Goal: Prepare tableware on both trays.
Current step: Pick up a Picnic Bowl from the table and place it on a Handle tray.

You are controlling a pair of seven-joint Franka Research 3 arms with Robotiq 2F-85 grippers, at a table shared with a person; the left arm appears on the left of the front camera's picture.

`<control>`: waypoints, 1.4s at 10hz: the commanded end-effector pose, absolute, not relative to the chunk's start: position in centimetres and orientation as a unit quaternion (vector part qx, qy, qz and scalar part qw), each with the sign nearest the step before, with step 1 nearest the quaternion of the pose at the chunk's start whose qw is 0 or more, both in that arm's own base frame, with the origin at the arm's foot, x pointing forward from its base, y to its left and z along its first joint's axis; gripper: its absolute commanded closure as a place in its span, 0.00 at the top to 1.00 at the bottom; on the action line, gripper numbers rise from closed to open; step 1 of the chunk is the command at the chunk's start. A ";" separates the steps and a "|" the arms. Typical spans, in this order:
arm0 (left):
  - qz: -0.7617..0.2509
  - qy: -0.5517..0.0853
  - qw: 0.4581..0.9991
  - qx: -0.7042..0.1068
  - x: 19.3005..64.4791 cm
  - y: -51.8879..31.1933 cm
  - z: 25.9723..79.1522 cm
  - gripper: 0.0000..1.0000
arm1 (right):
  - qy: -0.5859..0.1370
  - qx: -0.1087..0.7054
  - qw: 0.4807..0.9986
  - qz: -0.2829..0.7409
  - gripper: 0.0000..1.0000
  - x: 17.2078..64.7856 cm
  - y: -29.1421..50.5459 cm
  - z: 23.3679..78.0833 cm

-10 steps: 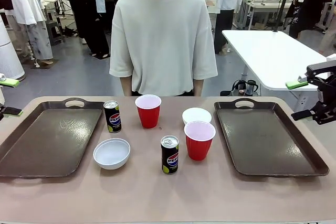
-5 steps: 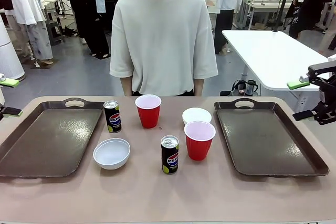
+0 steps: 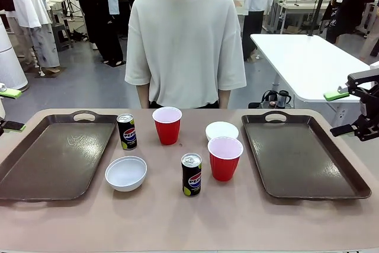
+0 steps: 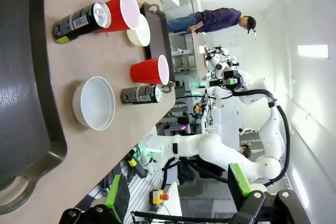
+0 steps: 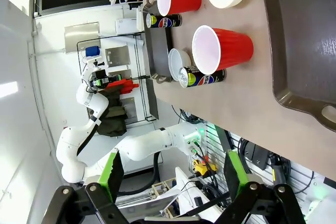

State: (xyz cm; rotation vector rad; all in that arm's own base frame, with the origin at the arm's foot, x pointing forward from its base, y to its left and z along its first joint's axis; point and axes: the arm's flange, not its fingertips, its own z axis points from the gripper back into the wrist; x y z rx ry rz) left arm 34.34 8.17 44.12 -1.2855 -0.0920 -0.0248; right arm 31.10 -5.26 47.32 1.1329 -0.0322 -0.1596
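Both tools spread wide, pinching nothing: left gripper (image 3: 9,109) hangs at the table's left edge by the left tray (image 3: 59,158), right gripper (image 3: 339,112) hangs off the outer side of the right tray (image 3: 302,158). Both trays bare, all tableware upright on the table between them. Far row, left to right: far can (image 3: 127,131), far cup (image 3: 167,125), far bowl (image 3: 222,130) just beside the right tray; near row: near bowl (image 3: 125,173), near can (image 3: 191,175), near cup (image 3: 225,158)
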 end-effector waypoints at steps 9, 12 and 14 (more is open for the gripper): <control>-0.012 -0.043 0.799 -0.599 34.3 8.2 44.1 1.00 | -0.016 0.540 0.839 -0.072 1.00 31.0 -5.3 47.4; -0.024 -0.034 0.857 -0.513 35.0 5.2 44.7 1.00 | -0.016 0.540 0.839 -0.072 1.00 31.0 -5.3 47.4; -0.038 -0.043 0.913 -0.405 36.4 -0.5 45.9 1.00 | -0.016 0.540 0.839 -0.072 1.00 31.0 -5.3 47.4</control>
